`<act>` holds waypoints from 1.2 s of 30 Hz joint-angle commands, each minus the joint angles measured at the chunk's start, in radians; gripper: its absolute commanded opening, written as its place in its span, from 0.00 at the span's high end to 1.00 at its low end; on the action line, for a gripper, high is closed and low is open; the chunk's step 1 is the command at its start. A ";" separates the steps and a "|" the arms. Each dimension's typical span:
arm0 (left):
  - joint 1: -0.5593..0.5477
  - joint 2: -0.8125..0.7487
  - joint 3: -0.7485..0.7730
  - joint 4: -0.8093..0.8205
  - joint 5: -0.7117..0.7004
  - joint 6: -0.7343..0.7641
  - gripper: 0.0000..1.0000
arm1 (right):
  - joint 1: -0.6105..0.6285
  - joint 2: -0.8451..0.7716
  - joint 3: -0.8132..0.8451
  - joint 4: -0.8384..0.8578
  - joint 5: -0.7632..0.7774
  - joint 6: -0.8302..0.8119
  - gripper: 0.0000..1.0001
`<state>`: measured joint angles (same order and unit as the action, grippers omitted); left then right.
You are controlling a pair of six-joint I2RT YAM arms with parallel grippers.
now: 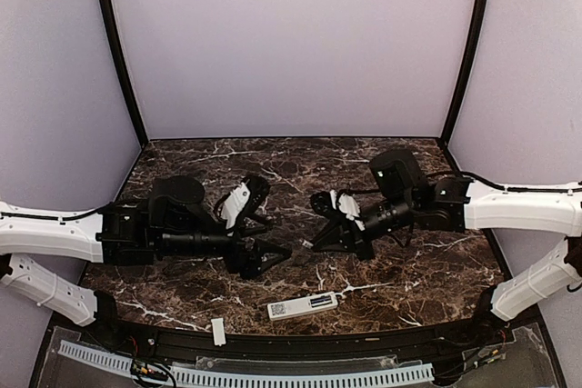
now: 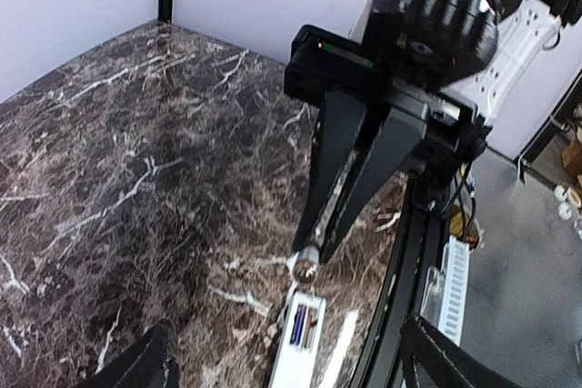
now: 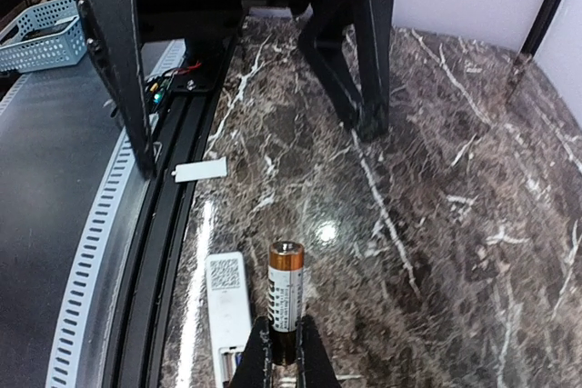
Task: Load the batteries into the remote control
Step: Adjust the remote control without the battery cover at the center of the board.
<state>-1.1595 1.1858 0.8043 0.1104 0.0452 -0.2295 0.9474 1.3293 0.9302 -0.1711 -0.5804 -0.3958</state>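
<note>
The remote control (image 1: pixel 303 306) lies back side up near the table's front edge, with its battery compartment (image 2: pixel 305 324) open. A dark blue cylinder lies in one slot. My right gripper (image 3: pixel 286 365) is shut on the base of a copper-topped battery (image 3: pixel 285 293) and holds it above the marble, just behind the remote (image 3: pixel 227 306). In the left wrist view the battery (image 2: pixel 306 267) hangs between the right gripper's fingers (image 2: pixel 332 179), just beyond the remote's end. My left gripper (image 1: pixel 273 256) is open and empty, and its fingers (image 2: pixel 150 361) are spread wide.
A short flat white strip (image 1: pixel 218 331) lies on the black front rail left of the remote, and it also shows in the right wrist view (image 3: pixel 200 170). A perforated white strip (image 1: pixel 245 374) runs along the front. Purple walls enclose the marble table (image 1: pixel 182 156).
</note>
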 commanded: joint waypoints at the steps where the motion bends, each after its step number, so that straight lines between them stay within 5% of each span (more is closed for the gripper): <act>1: -0.034 -0.019 -0.095 -0.158 0.008 0.123 0.16 | 0.010 0.002 -0.080 -0.032 -0.023 0.072 1.00; 9: -0.161 0.215 -0.113 -0.188 -0.093 0.264 0.23 | 0.010 0.020 -0.199 0.083 0.037 0.182 1.00; 16: -0.204 0.422 -0.025 -0.222 -0.170 0.314 0.31 | 0.010 0.191 -0.134 0.081 0.133 0.273 1.00; 28: -0.210 0.454 -0.036 -0.161 -0.379 0.305 0.39 | 0.010 0.284 -0.122 0.087 0.145 0.372 1.00; 36: -0.210 0.531 0.021 -0.166 -0.509 0.501 0.41 | 0.010 0.249 -0.124 0.061 0.146 0.395 1.00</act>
<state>-1.3670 1.6791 0.8101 -0.0444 -0.3782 0.1570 0.9493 1.6115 0.8135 -0.1135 -0.4389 -0.0265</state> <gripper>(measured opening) 0.596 0.036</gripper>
